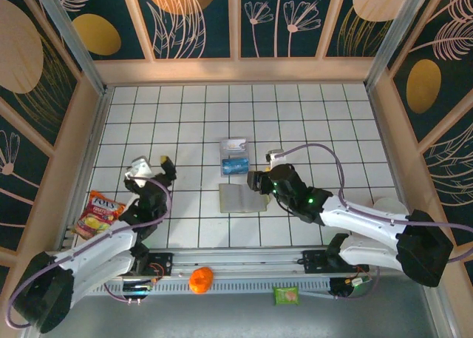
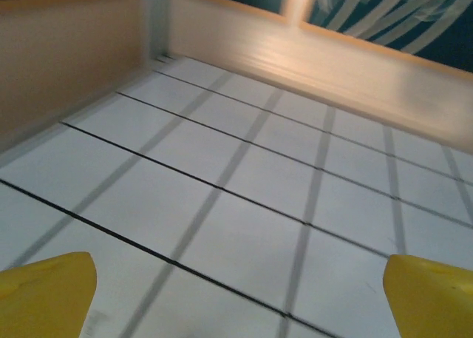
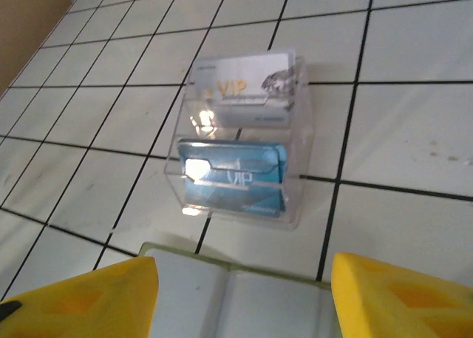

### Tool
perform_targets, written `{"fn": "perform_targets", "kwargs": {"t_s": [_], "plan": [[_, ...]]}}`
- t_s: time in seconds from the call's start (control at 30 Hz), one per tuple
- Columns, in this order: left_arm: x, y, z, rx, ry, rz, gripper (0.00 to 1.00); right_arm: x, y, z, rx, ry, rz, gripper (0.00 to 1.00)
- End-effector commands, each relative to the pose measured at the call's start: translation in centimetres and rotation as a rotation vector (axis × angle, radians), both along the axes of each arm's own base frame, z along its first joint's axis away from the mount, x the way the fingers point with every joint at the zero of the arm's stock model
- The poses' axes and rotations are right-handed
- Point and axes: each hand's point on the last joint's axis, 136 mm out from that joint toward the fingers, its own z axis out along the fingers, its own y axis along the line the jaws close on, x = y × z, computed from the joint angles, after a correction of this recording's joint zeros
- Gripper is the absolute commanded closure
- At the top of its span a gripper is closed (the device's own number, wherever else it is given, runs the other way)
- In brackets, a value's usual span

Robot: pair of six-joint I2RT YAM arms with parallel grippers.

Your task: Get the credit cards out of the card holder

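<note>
The card holder (image 1: 241, 199) lies open like a book on the tiles, its yellow-green rim framing two pale grey inner panels (image 3: 244, 305). Just beyond it stands a clear plastic stand (image 3: 299, 153). Two credit cards sit in the stand, a whitish-silver one (image 3: 247, 90) at the back and a blue one (image 3: 235, 179) in front. My right gripper (image 1: 257, 181) hovers at the holder's right far corner. It is open (image 3: 242, 282), its yellow fingers straddling the panels with nothing held. My left gripper (image 1: 153, 165) is wide open (image 2: 240, 286) over bare tiles to the left.
A red snack bag (image 1: 100, 214) lies by the left arm. An orange (image 1: 200, 279) and a green packet (image 1: 286, 295) rest on the front rail. Wooden walls (image 1: 236, 70) enclose the tiled floor on three sides.
</note>
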Motion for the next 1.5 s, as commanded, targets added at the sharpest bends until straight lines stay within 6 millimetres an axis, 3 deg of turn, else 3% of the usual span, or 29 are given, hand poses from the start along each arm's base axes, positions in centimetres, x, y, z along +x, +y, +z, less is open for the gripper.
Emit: {"fn": "perform_targets", "kwargs": {"t_s": [0.0,0.07,0.1,0.13,0.23,0.4,0.53,0.63,0.7,0.77,0.9,1.03,1.1,1.2,1.33,1.47], "plan": [[1.4,3.8,2.9,-0.058,-0.113,0.155,0.01,1.3,-0.9,1.5,0.004,-0.065,-0.088,0.31],[2.3,5.2,4.0,0.019,-0.102,0.198,0.01,1.4,-1.0,1.4,0.005,-0.06,-0.092,0.27],[3.0,5.7,4.5,0.08,-0.078,0.207,0.01,1.6,-1.3,1.3,0.009,-0.057,-0.112,0.03],[3.7,6.1,4.6,0.126,-0.048,0.211,0.01,1.6,-1.4,1.1,0.014,-0.046,-0.123,0.01],[5.8,6.4,3.8,0.223,0.027,0.173,0.01,1.9,-2.4,0.8,0.036,-0.028,-0.16,0.01],[6.7,5.6,2.3,0.229,-0.042,0.07,0.01,2.5,-4.9,1.6,0.063,-0.058,-0.23,0.01],[7.3,5.0,1.3,0.318,-0.04,0.007,0.01,3.7,-8.3,2.6,0.072,-0.065,-0.317,0.01],[9.0,3.9,0.5,0.316,0.008,-0.075,0.01,4.2,-10.5,3.7,0.111,-0.101,-0.369,0.01],[8.7,3.1,0.0,0.319,-0.025,-0.124,0.01,4.3,-11.5,4.6,0.127,-0.163,-0.379,0.01],[7.8,4.3,0.4,0.279,-0.073,-0.074,0.01,4.4,-11.6,5.6,0.116,-0.237,-0.333,0.01],[8.1,5.1,-0.1,0.23,-0.075,-0.083,0.01,5.1,-12.7,5.9,0.025,-0.323,-0.352,0.01],[8.5,5.1,-0.3,0.229,-0.058,-0.089,0.01,5.8,-14.7,6.3,-0.014,-0.363,-0.447,0.01],[8.9,5.1,-0.4,0.225,-0.046,-0.092,0.01,6.5,-16.6,6.8,-0.032,-0.384,-0.521,0.01],[8.3,5.3,-0.8,0.213,-0.079,-0.096,0.01,7.1,-18.0,7.6,-0.069,-0.433,-0.548,0.01],[8.2,5.6,-0.7,0.206,-0.089,-0.097,0.01,8.0,-21.2,6.9,-0.105,-0.453,-0.639,0.01],[8.2,5.5,-1.0,0.205,-0.069,-0.102,0.01,8.8,-25.4,4.9,-0.167,-0.432,-0.735,0.01]]}}
